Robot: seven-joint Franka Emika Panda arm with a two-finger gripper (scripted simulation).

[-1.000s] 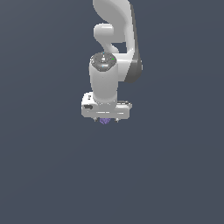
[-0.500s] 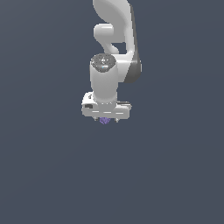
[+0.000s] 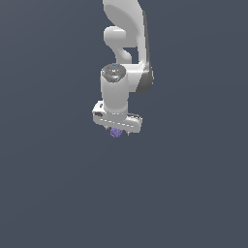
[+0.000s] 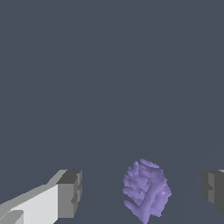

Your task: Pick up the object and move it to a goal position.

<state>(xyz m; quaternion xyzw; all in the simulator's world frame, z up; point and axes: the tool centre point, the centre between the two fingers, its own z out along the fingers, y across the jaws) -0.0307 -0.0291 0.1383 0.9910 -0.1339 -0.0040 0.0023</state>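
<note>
Gripper (image 4: 142,192) spread wide, pads clear of lump on both sides | object (image 4: 145,193) purple, knobbly, between fingers (image 4: 70,193), touching neither | versus a second ago: arm (image 3: 125,53) slightly tilted in exterior view, object (image 3: 115,132) just under hand as before | surface: flat slate-grey ground, featureless all round.

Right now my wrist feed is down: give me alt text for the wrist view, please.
A small purple knobbly object sits between the two grey fingertips of the open gripper, with a clear gap on either side, so neither pad touches it. Everything else is a plain, dark grey-blue floor.
</note>
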